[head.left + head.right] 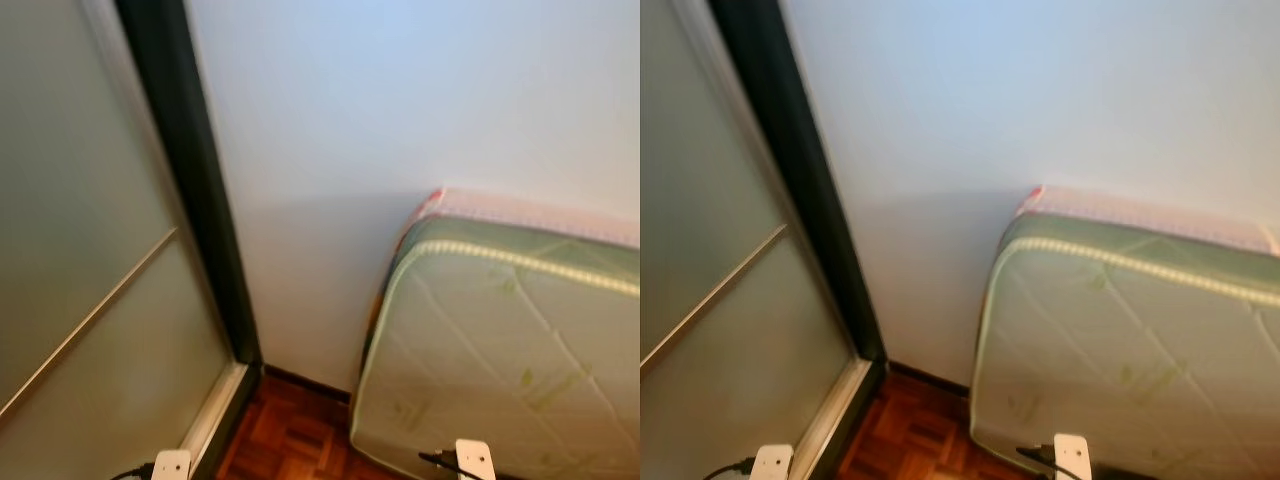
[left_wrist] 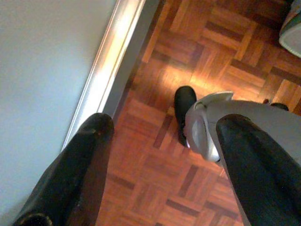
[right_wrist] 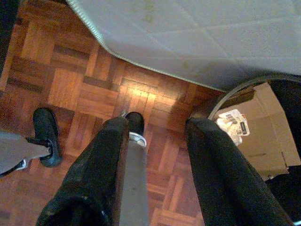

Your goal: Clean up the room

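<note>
Both arms hang idle at my sides over a parquet floor point(image 2: 155, 183). In its wrist view, my left gripper point(image 2: 167, 120) is open with nothing between its black fingers, and it points down beside the door's bottom rail point(image 2: 115, 56). My right gripper point(image 3: 159, 123) is also open and holds nothing, hanging over the floor near the foot of a green quilted mattress point(image 1: 500, 360). A flattened cardboard box point(image 3: 263, 127) with a crumpled white label lies in a round dark bin by the right gripper.
A frosted glass sliding door point(image 1: 90, 300) with a dark frame point(image 1: 200, 190) stands on the left. Straight ahead is a bare white wall point(image 1: 400, 120), and the mattress leans against it on the right. My black feet point(image 3: 46, 134) stand on the parquet.
</note>
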`<state>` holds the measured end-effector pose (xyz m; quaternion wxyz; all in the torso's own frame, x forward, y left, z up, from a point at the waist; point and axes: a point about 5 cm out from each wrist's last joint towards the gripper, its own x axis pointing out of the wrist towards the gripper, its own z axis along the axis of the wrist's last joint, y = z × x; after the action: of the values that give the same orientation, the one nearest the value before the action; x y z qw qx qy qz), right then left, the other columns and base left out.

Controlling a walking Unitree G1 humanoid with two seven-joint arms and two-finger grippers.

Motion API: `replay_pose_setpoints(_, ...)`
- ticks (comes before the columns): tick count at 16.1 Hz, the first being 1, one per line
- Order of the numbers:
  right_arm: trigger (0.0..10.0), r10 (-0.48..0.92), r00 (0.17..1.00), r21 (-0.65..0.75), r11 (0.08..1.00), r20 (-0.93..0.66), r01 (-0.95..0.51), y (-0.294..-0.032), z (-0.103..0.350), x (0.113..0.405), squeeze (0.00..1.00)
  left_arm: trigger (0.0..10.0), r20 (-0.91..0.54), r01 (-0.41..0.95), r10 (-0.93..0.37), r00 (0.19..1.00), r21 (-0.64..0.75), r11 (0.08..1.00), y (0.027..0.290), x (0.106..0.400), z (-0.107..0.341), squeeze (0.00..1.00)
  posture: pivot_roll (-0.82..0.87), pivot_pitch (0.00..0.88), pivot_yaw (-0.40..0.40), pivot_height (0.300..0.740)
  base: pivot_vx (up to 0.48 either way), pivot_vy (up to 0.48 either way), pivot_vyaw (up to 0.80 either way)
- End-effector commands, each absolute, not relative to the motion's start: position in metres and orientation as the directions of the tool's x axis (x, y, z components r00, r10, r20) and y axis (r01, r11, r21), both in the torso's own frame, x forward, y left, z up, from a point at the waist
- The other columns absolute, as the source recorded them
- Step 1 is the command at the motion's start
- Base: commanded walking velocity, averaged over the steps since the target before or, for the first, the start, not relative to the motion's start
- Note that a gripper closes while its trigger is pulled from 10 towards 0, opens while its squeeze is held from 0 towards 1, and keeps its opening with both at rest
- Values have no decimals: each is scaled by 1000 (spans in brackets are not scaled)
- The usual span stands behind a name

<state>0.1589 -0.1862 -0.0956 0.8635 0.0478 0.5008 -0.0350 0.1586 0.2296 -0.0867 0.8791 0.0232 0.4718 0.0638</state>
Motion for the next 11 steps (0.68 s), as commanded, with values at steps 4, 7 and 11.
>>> replay_pose_setpoints(4, 10000, -12, 505, 54, 992, -863, 117, -187, -95, 158, 0, 10000, -842, -73, 133, 522, 112, 991, 231, 152, -89, 0, 79, 0, -30, 740, -292, 0, 0)
replay_pose_setpoints(7, 10000, -6, 505, 58, 992, -863, 111, -186, -96, 158, 0, 10000, -844, -66, 130, 520, 113, 991, 231, 151, -90, 0, 75, 0, -31, 740, -292, 0, 0)
replay_pose_setpoints(11, 10000, -5, 505, 59, 992, -863, 110, -187, -96, 158, 0, 10000, -847, -58, 125, 517, 111, 992, 229, 149, -91, 0, 77, 0, -34, 740, -292, 0, 0)
